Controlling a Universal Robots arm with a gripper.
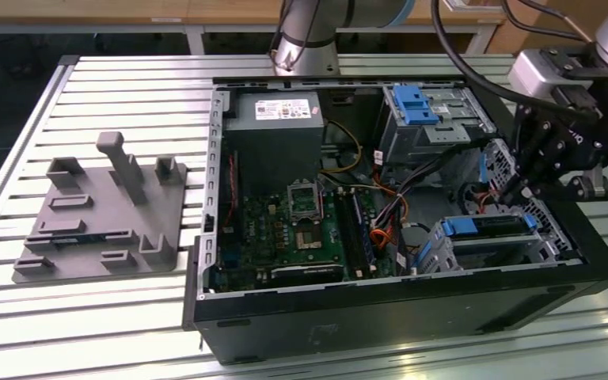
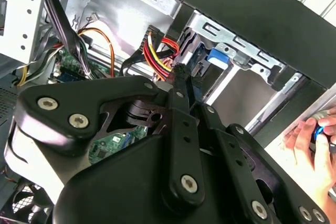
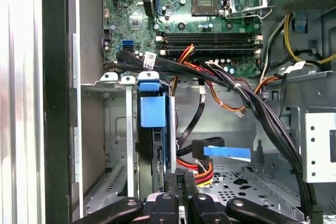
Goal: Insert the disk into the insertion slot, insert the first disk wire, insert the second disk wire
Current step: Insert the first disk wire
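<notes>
No legible text, even on the white label (image 1: pixel 286 108) of the power supply (image 1: pixel 272 142).

The exterior view stands off the arm, high and at a slant. It looks down on the whole open case (image 1: pixel 389 313) on the slatted tabletop (image 1: pixel 124 87), with the gripper (image 1: pixel 518 190) at the exterior view's right. The first wrist view sits close behind the gripper (image 3: pixel 181 182) and faces into the case, across the disk (image 3: pixel 153 111) to the motherboard (image 3: pixel 210 3). The second wrist view is nearer still, looking along the gripper (image 2: pixel 181 74) toward the slot (image 2: pixel 236 38) and the case wall. All 3 views share the disk, the slot and the motherboard.
</notes>
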